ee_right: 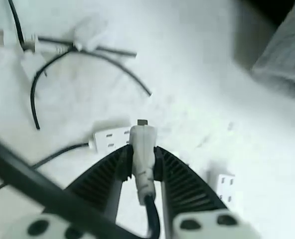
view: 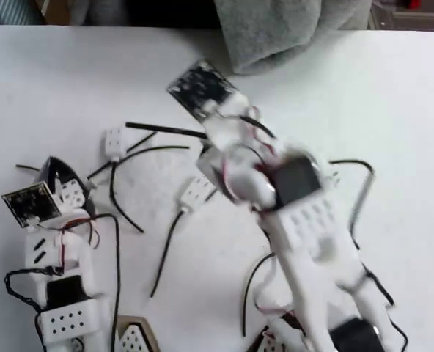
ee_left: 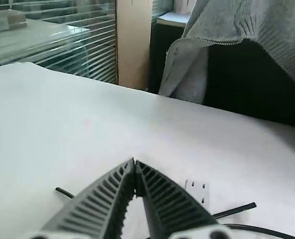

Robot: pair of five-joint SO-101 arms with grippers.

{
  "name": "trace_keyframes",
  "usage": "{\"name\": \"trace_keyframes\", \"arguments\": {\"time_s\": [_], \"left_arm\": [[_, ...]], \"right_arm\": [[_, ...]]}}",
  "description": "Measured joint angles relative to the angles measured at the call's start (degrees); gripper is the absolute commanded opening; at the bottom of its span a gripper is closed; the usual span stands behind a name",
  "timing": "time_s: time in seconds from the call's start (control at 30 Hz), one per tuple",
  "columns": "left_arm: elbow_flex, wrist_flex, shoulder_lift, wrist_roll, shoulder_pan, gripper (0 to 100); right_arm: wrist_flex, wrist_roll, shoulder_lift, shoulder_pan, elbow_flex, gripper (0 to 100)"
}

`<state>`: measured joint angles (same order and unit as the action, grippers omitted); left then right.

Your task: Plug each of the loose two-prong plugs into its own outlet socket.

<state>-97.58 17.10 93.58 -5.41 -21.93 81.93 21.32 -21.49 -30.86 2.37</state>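
Observation:
My right gripper is shut on a white two-prong plug, prongs pointing away from the wrist and black cable trailing back. Just left of the plug lies a white outlet socket on a black cable; whether they touch I cannot tell. In the high view that gripper hovers mid-table above that socket. My left gripper is shut on nothing, low over the table at the left. A white socket lies past its tips. Another socket sits farther back.
Black cables sprawl across the white table between the arms. A small socket lies beside my right gripper. A grey garment hangs over the table's far edge. Another black cable curves at the right.

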Motion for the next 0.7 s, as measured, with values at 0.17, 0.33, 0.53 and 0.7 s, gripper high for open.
{"name": "trace_keyframes", "arguments": {"time_s": [0.17, 0.33, 0.53, 0.7], "left_arm": [[0.0, 2.0, 1.4, -0.2, -0.3, 2], [0.0, 2.1, 1.4, -0.2, -0.3, 2], [0.0, 2.1, 1.6, -0.2, -0.3, 2], [0.0, 2.1, 1.6, -0.2, -0.3, 2]], "right_arm": [[1.1, -2.2, 11.9, 0.4, -2.9, 1.9], [1.1, -3.2, 23.3, 0.3, -7.3, 1.9], [1.1, -3.2, 33.1, -0.1, -12.0, 1.9], [1.1, 2.0, 36.8, -0.6, -12.7, 1.9]]}}
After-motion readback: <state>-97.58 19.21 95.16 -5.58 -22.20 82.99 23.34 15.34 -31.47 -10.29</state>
